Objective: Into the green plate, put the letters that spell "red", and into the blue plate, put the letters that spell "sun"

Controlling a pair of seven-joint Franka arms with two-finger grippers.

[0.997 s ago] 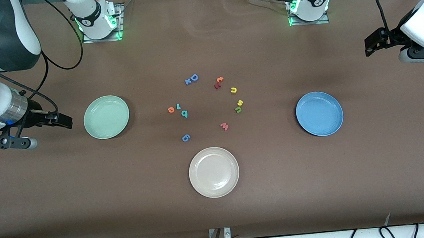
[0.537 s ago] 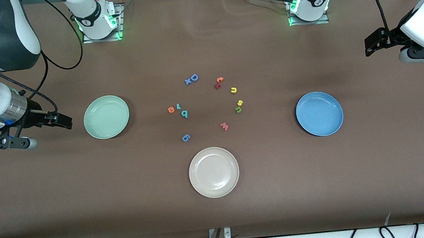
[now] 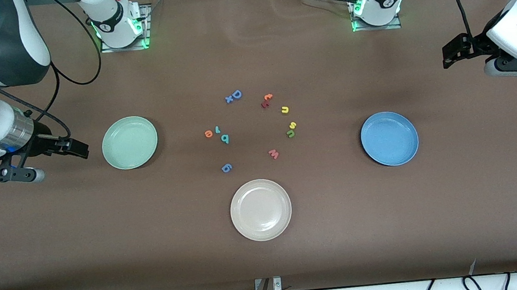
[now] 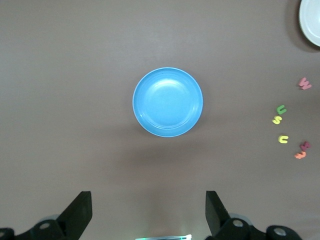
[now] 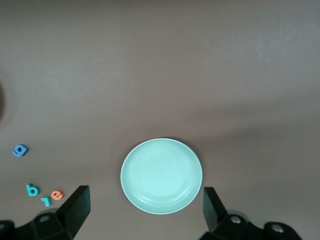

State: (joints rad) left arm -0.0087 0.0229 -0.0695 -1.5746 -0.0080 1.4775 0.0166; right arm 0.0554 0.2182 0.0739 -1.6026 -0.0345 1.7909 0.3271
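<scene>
The green plate [image 3: 129, 142] lies empty toward the right arm's end, the blue plate [image 3: 389, 138] empty toward the left arm's end. Between them on the table lie the orange "e" [image 3: 208, 133], teal "r" [image 3: 217, 129] and teal "d" [image 3: 225, 139], then the yellow "u" [image 3: 285, 109], yellow "s" [image 3: 292, 125] and olive "n" [image 3: 290, 133]. My right gripper [image 3: 77, 148] hovers open beside the green plate [image 5: 161, 175], holding nothing. My left gripper [image 3: 450, 52] is open and empty, up in the air at the left arm's end, looking down on the blue plate [image 4: 167, 102].
A cream-white plate [image 3: 260, 209] sits nearer the front camera than the letters. Other letters lie among them: a blue "D" [image 3: 236, 95], a blue "g" [image 3: 226, 168], a pink "w" [image 3: 274, 154] and a red and orange pair [image 3: 266, 100].
My left gripper has shifted very slightly toward the middle of the table. The right arm, the plates and the letters have stayed put.
</scene>
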